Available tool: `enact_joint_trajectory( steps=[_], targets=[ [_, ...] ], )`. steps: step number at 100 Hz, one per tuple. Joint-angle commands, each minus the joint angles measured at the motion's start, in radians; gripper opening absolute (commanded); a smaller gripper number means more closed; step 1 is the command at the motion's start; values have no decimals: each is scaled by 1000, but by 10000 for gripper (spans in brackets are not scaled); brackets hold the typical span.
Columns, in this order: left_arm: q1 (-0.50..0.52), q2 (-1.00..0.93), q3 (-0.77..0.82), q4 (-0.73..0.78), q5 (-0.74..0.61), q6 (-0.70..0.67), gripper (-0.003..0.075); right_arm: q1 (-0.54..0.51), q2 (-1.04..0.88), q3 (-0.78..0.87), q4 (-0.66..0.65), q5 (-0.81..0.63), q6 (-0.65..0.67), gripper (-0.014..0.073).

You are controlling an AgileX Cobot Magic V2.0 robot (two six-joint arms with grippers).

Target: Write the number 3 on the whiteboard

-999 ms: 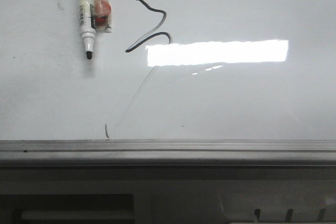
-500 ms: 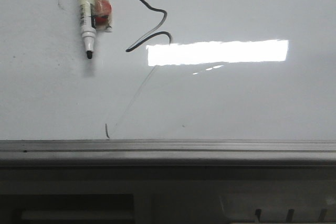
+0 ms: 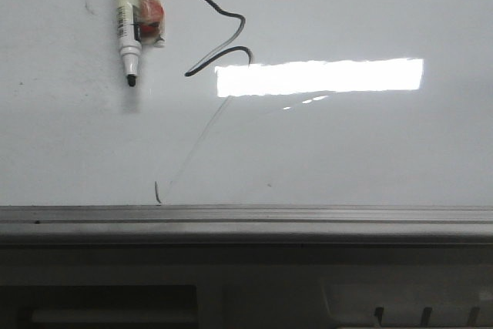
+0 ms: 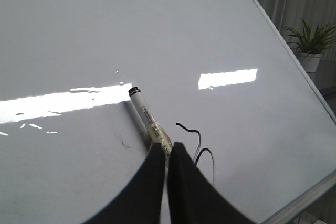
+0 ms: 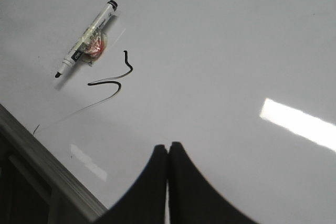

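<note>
The whiteboard [image 3: 347, 144] is glossy white-grey and fills most of every view. The number 3 [image 3: 242, 22] is a black wavy squiggle with a thin faint line trailing toward the near frame; it also shows in the left wrist view [image 4: 189, 129] and the right wrist view [image 5: 130, 67]. A white marker [image 3: 125, 13] lies on the board left of it, uncapped, with a red bit taped to it [image 3: 151, 13]. My left gripper [image 4: 167, 146] is shut and empty, and its fingers hide the marker's [image 4: 144, 114] tip end. My right gripper [image 5: 168, 146] is shut and empty, well apart from the marker [image 5: 86, 38].
The board's grey metal frame [image 3: 246, 217] runs along the near edge, with dark robot base below. A bright lamp reflection [image 3: 320, 77] lies right of the squiggle. A potted plant [image 4: 310, 40] and curtains stand beyond the board's far side edge.
</note>
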Motion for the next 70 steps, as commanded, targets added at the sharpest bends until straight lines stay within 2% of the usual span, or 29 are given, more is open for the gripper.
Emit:
enact_joint_trajectory(
  steps=[1,18,35,42,55,65,70],
  targets=[
    [3,9,-4,43,-104,1,-21,-6,6,-25,-2,-76,2,-50],
    [61,-12,113,258,-123,-2,-21,-6,6,-25,-2,-76,2,-50],
    [217,-35,281,269,-215,-72,-21,-6,6,-25,-2,-76,2,-50],
    [293,-55,274,277,-94,-95,-21,-6,6,-25,-2,-76,2,-50],
    [414,-86,278,277,3,-109,-21,-6,6,-25,-2,-76,2,-50],
    [474,-116,278,243,147,-109,-21,-6,6,-25,-2,-76,2,-50],
    [493,-129,278,227,156,-109,-20,-6,6,-25,-2,-76,2,-50]
  ],
)
